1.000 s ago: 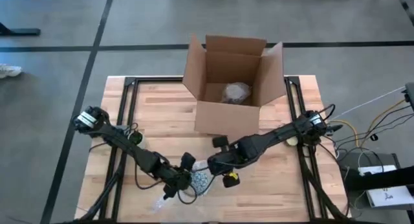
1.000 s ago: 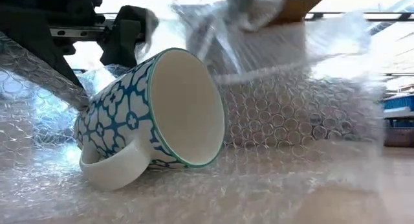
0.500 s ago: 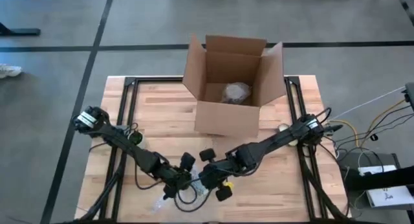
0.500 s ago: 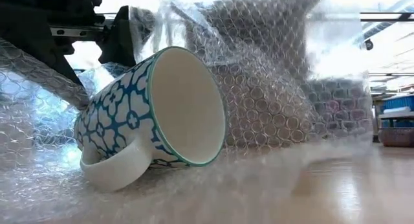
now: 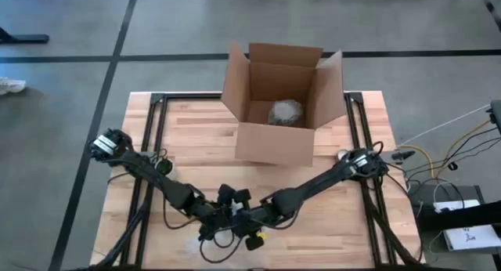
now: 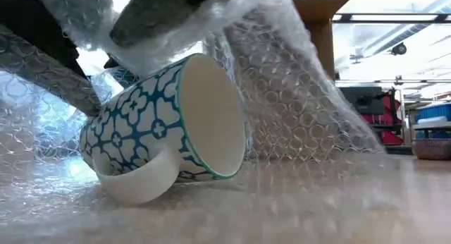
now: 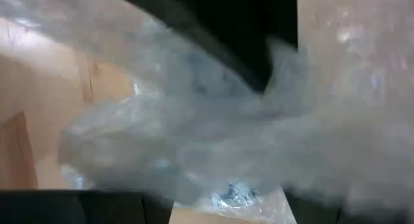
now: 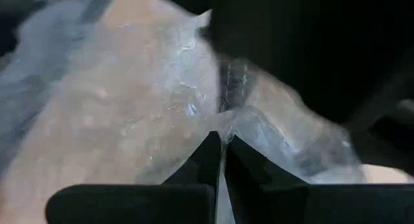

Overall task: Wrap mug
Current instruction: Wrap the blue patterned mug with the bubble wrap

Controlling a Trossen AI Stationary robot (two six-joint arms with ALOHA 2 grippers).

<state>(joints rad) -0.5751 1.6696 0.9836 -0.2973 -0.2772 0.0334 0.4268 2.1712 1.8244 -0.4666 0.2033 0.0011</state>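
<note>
While overhead hides it, mug (image 6: 165,127) lies sideways.

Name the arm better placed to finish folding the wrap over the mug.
Right: its gripper is shut on the bubble wrap edge, draped over the mug. Left gripper sits beside it.

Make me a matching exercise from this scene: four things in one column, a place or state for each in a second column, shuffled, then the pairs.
1. mug
2. cardboard box
3. right gripper
4. bubble wrap

A. flaps open, at the table's far side
B. pinching a fold of wrap
C. on its side, handle down
D. draped over the mug from behind

Pairs: 1-C, 2-A, 3-B, 4-D
</note>
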